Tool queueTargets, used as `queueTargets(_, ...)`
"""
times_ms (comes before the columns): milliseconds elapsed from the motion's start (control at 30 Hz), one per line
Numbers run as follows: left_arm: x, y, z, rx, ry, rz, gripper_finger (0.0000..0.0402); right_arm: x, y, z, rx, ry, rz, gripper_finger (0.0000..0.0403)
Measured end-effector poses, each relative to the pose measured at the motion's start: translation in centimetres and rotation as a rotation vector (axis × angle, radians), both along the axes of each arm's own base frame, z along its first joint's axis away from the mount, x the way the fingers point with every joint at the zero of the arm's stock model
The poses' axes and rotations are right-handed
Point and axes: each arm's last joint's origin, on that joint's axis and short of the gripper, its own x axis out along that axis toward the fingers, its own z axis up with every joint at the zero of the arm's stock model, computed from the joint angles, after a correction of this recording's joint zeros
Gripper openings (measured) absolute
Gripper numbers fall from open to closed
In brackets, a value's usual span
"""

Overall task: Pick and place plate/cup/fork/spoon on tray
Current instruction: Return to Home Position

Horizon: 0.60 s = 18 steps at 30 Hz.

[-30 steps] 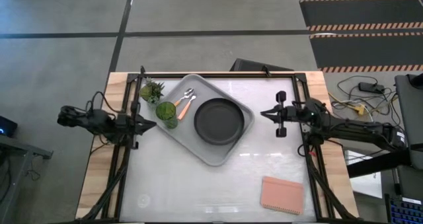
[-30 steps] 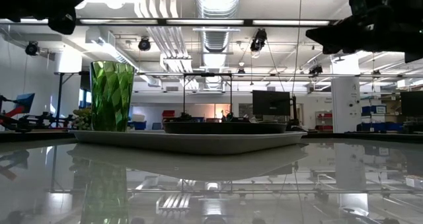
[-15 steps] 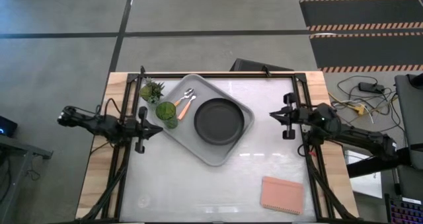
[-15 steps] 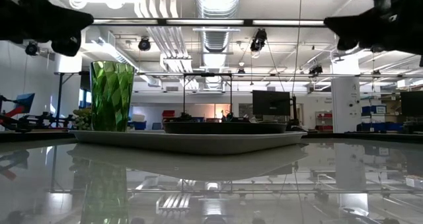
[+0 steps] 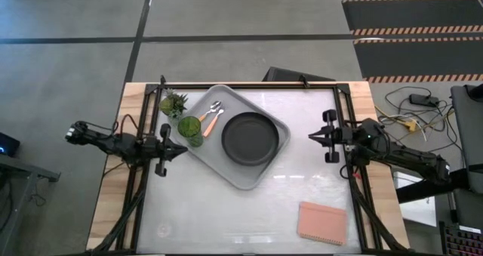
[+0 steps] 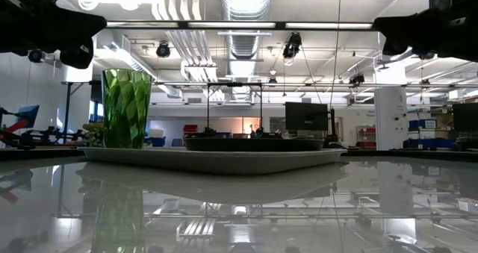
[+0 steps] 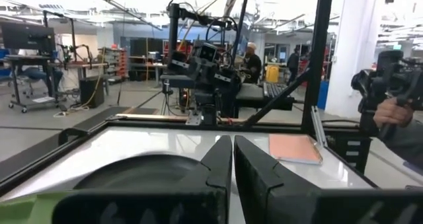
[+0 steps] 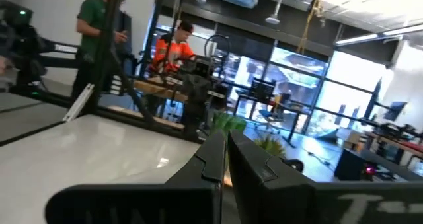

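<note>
— Looking down at the table, what is seen on the tray (image 5: 241,177)?

— A light grey rectangular tray with rounded corners and a raised rim is seen, turned at an angle. A round matte black plate (image 5: 250,138) with a raised rim is laid in its middle. A translucent green cup (image 5: 189,127), faceted as shown in the low view (image 6: 127,108), is stood upright at the tray's corner nearest the left arm. An orange-handled fork (image 5: 212,122) and a silver spoon (image 5: 210,110) are laid side by side between the cup and the tray's far edge, just beside the plate.

— And where are the grippers held relative to the tray?

— The left gripper (image 5: 175,149) is held just off the tray's left edge, near the cup and apart from it. Its two dark fingers (image 7: 220,161) are seen pressed nearly together in its wrist view, with only a thin slit between them and nothing gripped. The right gripper (image 5: 312,137) is held off the tray's right side, well apart from the plate. Its fingers (image 8: 213,154) are likewise drawn close with nothing between them.

— What else is found around the tray?

— A small spiky potted plant (image 5: 173,103) is stood just beyond the tray's cup corner, and a pink pad (image 5: 321,222) is laid well apart, towards the table's near right corner. People are seen in the room beyond.
</note>
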Motion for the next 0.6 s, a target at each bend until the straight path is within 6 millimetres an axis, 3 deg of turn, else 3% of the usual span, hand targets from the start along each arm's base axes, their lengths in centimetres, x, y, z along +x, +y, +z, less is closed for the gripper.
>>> queueTargets(600,0.03,-0.01,-0.19,-0.002,0.013,-0.001,0.0000,0.14,0.00,-0.70,0.048,0.073,0.023,0.0009)
